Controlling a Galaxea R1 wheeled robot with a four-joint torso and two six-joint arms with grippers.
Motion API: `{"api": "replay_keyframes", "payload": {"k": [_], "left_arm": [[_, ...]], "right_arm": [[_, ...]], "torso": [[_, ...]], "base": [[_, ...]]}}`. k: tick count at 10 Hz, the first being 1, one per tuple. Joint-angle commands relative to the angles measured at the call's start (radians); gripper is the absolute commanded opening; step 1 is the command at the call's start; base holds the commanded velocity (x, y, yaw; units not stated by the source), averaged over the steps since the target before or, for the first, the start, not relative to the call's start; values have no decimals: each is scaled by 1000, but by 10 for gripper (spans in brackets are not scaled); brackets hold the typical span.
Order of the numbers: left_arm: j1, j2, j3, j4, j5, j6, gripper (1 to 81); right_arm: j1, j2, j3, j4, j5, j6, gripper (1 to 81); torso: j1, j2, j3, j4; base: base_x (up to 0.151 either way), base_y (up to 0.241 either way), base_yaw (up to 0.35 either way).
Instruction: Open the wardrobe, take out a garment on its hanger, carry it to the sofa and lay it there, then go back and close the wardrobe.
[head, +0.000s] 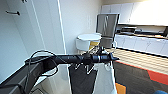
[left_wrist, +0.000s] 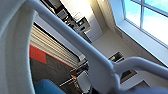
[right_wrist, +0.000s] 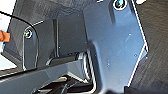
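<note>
A steel refrigerator (head: 107, 26) stands against the far wall beside white lower cabinets (head: 140, 43) under a dark countertop (head: 140, 33). A round white table (head: 88, 37) stands near the refrigerator. The floor carries grey carpet (head: 136, 77) with a red stripe (head: 156, 76). A window (left_wrist: 147, 17) admits daylight.

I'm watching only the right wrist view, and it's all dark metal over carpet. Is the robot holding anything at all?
Observer: Yes. In the head view the left gripper is stretched out ahead, and a white garment hangs below it.
Operator: Is it on a hanger?
Observer: Yes. The left wrist view has a white hanger right up against the camera.
Operator: What sort of room is this?
Observer: A kitchen area. A steel fridge stands beyond a round white table.
</note>
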Motion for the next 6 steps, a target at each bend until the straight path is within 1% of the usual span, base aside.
{"api": "replay_keyframes", "payload": {"k": [1, 6], "left_arm": [[-202, 4, 27, 26, -45, 14, 10], [-202, -2, 46, 28, -45, 16, 10]], "right_arm": [[39, 3, 6, 5, -57, -1, 811], [37, 3, 6, 5, -55, -1, 811]], "torso": [[0, 0, 0, 0], [0, 0, 0, 0]], "base": [[0, 0, -300], [0, 0, -302]]}}
